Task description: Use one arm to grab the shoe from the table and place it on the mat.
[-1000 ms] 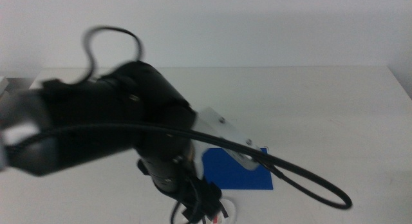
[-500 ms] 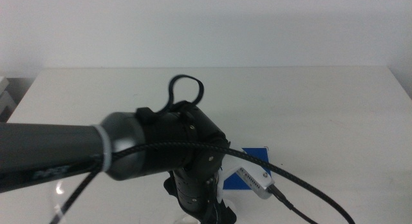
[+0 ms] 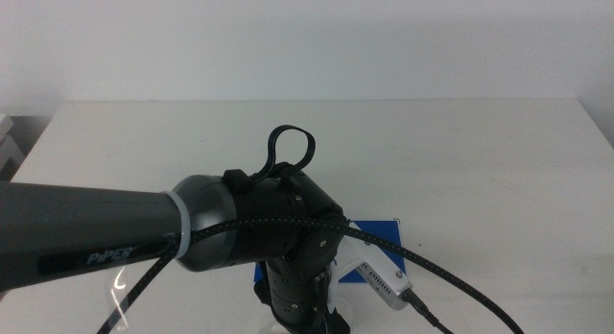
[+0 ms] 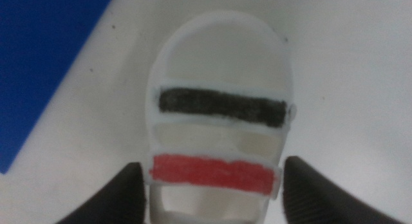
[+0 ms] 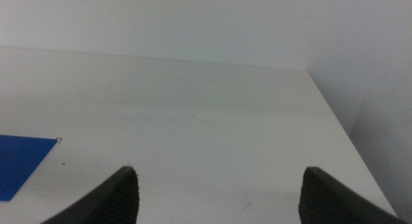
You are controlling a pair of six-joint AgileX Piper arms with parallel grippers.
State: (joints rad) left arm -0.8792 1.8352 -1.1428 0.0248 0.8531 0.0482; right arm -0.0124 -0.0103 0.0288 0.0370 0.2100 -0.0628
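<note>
Left wrist view | left gripper (image 4: 215, 198) wide open | straddling shoe (image 4: 219, 121)

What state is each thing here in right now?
White sneaker with black and red straps: on the table, beside the mat, not on it.
Royal blue mat: flat, bare where visible.
Left gripper: open, jaws either side of the sneaker.
Right gripper: open, empty, waiting.
</note>
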